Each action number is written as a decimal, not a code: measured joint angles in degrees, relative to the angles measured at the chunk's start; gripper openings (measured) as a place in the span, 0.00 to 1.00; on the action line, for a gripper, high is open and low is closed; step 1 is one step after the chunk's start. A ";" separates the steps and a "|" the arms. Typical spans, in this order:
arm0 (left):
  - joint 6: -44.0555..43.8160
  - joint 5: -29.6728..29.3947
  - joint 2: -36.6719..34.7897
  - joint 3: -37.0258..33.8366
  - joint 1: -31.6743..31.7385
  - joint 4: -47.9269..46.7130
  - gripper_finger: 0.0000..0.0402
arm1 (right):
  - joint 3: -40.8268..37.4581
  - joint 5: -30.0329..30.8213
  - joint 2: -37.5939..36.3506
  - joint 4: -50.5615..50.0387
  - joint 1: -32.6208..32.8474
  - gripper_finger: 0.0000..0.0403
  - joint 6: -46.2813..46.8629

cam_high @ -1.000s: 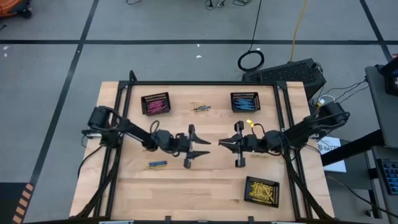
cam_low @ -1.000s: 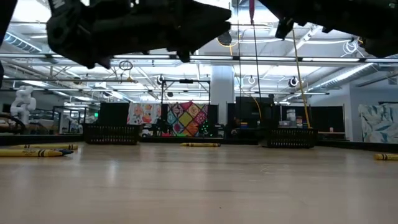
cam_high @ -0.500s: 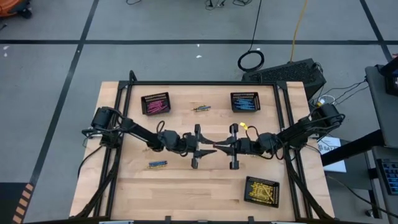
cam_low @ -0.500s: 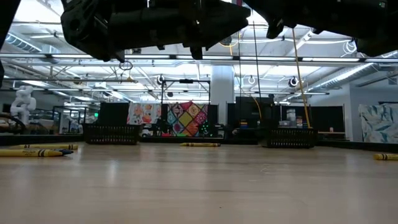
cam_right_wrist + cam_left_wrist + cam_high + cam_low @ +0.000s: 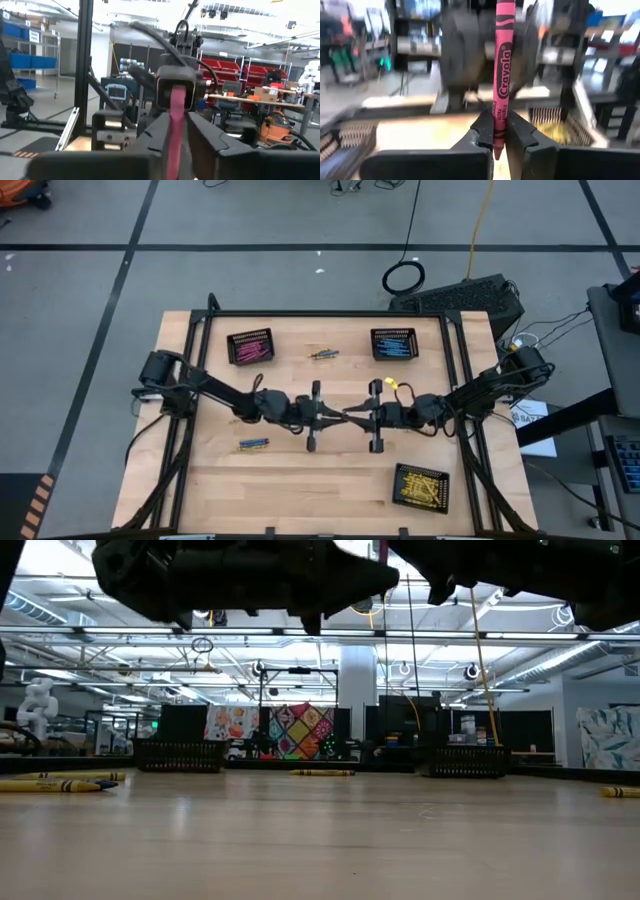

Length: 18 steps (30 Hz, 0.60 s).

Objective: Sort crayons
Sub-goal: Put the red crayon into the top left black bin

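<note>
Your two grippers meet over the middle of the table with one pink crayon between them.

Your left gripper is pinching the bottom end of the pink crayon, and the crayon stands straight up between its fingers. Your right gripper has the pink crayon between its fingers too, but it is letting go. Some loose crayons lie near the left edge of the table, and a few more lie near the far edge, between the pink basket and the blue basket. The yellow basket sits by the near right corner.
</note>
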 joint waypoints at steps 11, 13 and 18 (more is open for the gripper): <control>-5.15 -22.42 -20.19 -0.04 -0.71 -51.28 0.04 | 0.00 0.30 -0.04 4.11 0.11 0.38 -3.26; -7.89 -24.51 -24.98 -0.02 0.45 -61.93 0.04 | 0.00 0.66 -0.04 3.99 0.11 0.38 -3.26; -16.60 -25.73 -35.37 0.02 9.13 -86.64 0.04 | 0.00 4.33 -0.04 0.93 -0.03 0.37 -1.49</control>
